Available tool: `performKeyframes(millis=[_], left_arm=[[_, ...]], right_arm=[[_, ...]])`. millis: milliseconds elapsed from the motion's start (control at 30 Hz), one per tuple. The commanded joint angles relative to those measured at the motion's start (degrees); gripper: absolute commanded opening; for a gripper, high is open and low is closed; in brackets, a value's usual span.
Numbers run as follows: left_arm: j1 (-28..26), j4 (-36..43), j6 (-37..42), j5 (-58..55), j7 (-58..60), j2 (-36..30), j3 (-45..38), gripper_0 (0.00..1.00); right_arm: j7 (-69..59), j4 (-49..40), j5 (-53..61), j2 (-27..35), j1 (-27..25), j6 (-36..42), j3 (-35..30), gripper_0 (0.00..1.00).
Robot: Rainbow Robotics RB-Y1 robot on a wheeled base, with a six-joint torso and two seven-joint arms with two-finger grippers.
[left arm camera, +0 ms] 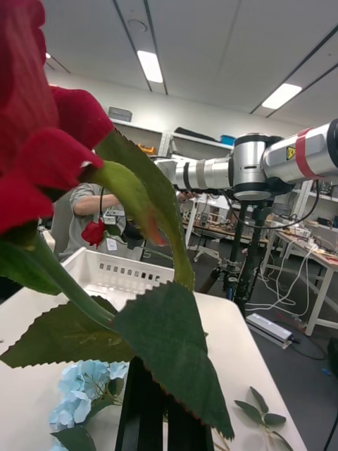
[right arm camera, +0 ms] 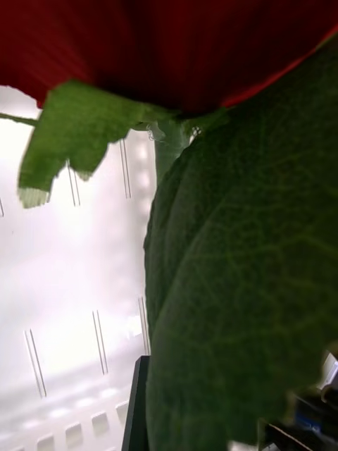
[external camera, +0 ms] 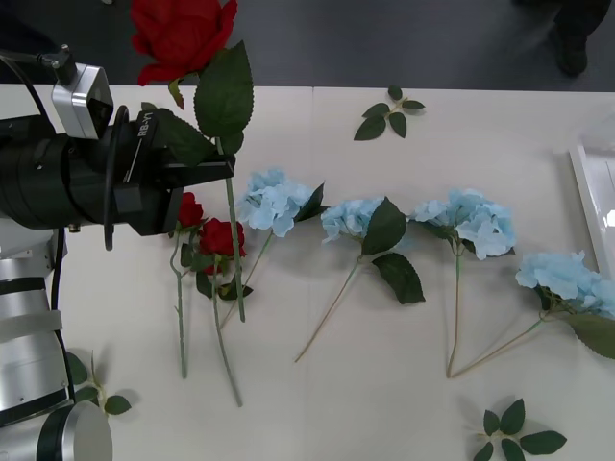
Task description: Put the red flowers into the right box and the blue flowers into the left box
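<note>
My left gripper [external camera: 229, 168] is raised over the table's left side, its black fingers [left arm camera: 144, 409] shut on the stem of a red flower [external camera: 183, 34] whose head stands high. Two more red flowers [external camera: 221, 236] lie on the table just below it. To their right, several blue flowers [external camera: 272, 202] lie in a row. My right arm [left arm camera: 246, 165] reaches over the right box [left arm camera: 120, 275], with another red flower [left arm camera: 93, 232] hanging above it. My right gripper [right arm camera: 211, 423] is shut on that flower's stem [right arm camera: 167, 151], behind a big leaf, over the box floor [right arm camera: 70, 317]. The left box is out of view.
Loose green leaf sprigs lie at the far middle [external camera: 389, 112], the near right [external camera: 514, 434] and the near left [external camera: 96, 394] of the table. The right box's rim [external camera: 588, 192] shows at the table's right edge. A person is working at a bench far behind.
</note>
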State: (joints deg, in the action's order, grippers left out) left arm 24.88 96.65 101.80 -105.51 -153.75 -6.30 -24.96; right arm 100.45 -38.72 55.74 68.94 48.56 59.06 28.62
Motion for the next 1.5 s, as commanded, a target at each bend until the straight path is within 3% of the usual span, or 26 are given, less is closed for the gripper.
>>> performKeyframes(millis=[33,167,233,267,333,400,833,1000,1100,1500], left_arm=[[1.7,1.8,0.5,1.5,-1.3,1.5,0.4,0.0],[1.7,1.8,0.2,1.7,-1.3,2.4,0.9,0.0],[1.7,1.8,-0.1,1.8,-1.3,2.3,1.5,0.0],[1.7,1.8,-0.2,1.8,-1.3,2.4,1.7,0.0],[1.7,1.8,-0.6,1.8,-1.3,2.4,2.1,0.0],[1.7,1.7,-0.7,1.8,-1.3,2.3,2.4,0.0],[1.7,1.7,-0.8,1.8,-1.3,2.3,2.6,0.0],[1.7,1.7,-0.8,1.8,-1.3,2.3,2.6,0.0],[1.7,1.7,-0.8,1.8,-1.3,2.3,2.6,0.0],[1.7,1.7,-0.8,1.8,-1.3,2.3,2.6,0.0]], right_arm=[[1.3,1.1,-1.3,-1.0,0.0,-3.2,-1.4,0.0],[1.4,1.1,0.3,-1.0,-0.4,-4.0,-1.4,0.0],[1.6,1.1,1.4,-1.0,-0.4,-4.2,-1.4,0.22],[1.7,1.1,1.6,-1.0,-0.4,-4.5,-1.4,0.41],[1.9,1.0,2.1,-1.0,-0.4,-4.8,-1.4,0.63],[2.0,0.9,2.9,-1.0,-0.4,-4.8,-1.4,0.68],[2.6,-2.7,7.9,-0.3,-0.4,-2.3,-3.4,0.68],[2.7,-10.9,11.6,1.5,-0.4,7.3,-10.0,0.68],[2.9,-16.7,14.0,3.0,-0.4,10.9,-10.7,0.68],[3.3,-36.5,33.2,7.8,-0.7,12.4,-10.6,0.68]])
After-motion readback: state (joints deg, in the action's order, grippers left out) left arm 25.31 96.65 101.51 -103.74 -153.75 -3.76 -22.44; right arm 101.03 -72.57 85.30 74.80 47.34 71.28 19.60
